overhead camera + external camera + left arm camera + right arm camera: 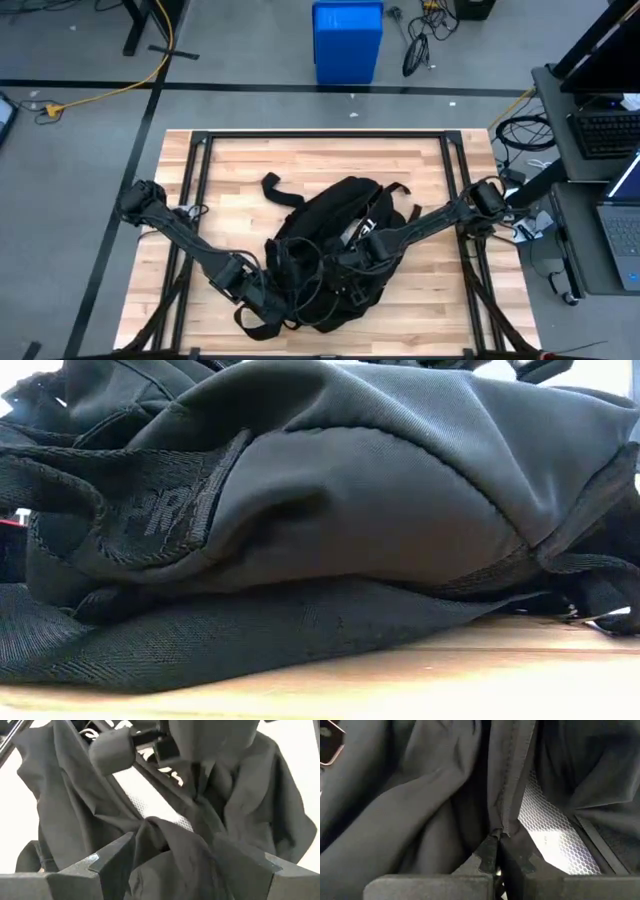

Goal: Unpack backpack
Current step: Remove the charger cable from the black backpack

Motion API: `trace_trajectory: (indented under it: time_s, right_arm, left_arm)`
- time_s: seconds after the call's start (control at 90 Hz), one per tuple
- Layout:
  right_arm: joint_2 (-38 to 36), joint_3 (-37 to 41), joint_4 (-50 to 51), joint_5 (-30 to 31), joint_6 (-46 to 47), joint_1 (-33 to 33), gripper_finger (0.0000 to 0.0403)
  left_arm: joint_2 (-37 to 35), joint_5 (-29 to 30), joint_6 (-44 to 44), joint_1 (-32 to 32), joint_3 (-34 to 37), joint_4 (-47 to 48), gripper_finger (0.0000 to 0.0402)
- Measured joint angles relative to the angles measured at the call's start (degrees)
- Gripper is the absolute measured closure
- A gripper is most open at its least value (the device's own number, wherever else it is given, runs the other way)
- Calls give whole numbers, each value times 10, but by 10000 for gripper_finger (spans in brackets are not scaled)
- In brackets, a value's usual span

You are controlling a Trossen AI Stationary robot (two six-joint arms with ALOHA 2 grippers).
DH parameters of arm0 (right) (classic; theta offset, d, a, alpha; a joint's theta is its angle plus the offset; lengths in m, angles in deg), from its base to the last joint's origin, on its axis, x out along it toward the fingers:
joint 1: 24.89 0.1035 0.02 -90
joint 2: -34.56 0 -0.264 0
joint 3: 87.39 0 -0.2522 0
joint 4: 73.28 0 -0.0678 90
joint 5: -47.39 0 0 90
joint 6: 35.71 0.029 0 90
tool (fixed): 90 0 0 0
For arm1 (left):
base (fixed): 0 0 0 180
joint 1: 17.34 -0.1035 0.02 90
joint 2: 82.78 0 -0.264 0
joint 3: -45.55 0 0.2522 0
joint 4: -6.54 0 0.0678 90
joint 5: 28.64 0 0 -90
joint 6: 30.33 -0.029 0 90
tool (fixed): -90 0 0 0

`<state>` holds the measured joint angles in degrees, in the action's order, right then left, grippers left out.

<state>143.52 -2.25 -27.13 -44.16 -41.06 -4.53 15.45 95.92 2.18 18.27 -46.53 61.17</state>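
Observation:
The black backpack (pixel 340 215) lies in the middle of the wooden table and fills the low view (pixel 380 500). My right gripper (pixel 345 262) reaches in from the table's right and is shut on the bag's opening (pixel 497 862). A white mesh-patterned surface (pixel 555 840) shows inside the opening. My left gripper (pixel 262 290) is at the bag's near left side. It is open, with a raised fold of black fabric (pixel 170 840) between its fingers (pixel 182 865). My right gripper pinches a seamed edge of the backpack's opening (pixel 504 822) between its two fingers. The edge runs away from the fingertips, drawn up into a ridge. My left gripper stands either side of the fabric fold; I cannot tell whether its fingers touch it.
A loose black strap (pixel 280 190) lies on the table at the bag's far left. Black frame rails (pixel 320 137) run along the table's edges. A blue bin (pixel 347 40) stands on the floor beyond the far edge, and a desk with a laptop (pixel 615 215) is at the right.

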Motion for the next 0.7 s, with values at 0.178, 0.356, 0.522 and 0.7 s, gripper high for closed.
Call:
trace_trajectory:
  time_s: [0.178, 0.356, 0.522, 0.7]
  right_arm:
    - [-19, 0, 10, 0, 2, 12, 403]
    - [-26, 0, 8, 0, 2, 21, 403]
    - [-26, 0, 9, 0, 2, 23, 403]
    - [-26, 0, 9, -1, 2, 23, 403]
  left_arm:
    - [16, -8, -1, 0, 0, 9, 143]
    - [18, -11, -15, -3, 0, -17, 143]
    - [18, -11, -17, -11, 0, -35, 143]
    - [32, -16, -15, -26, 0, -35, 143]
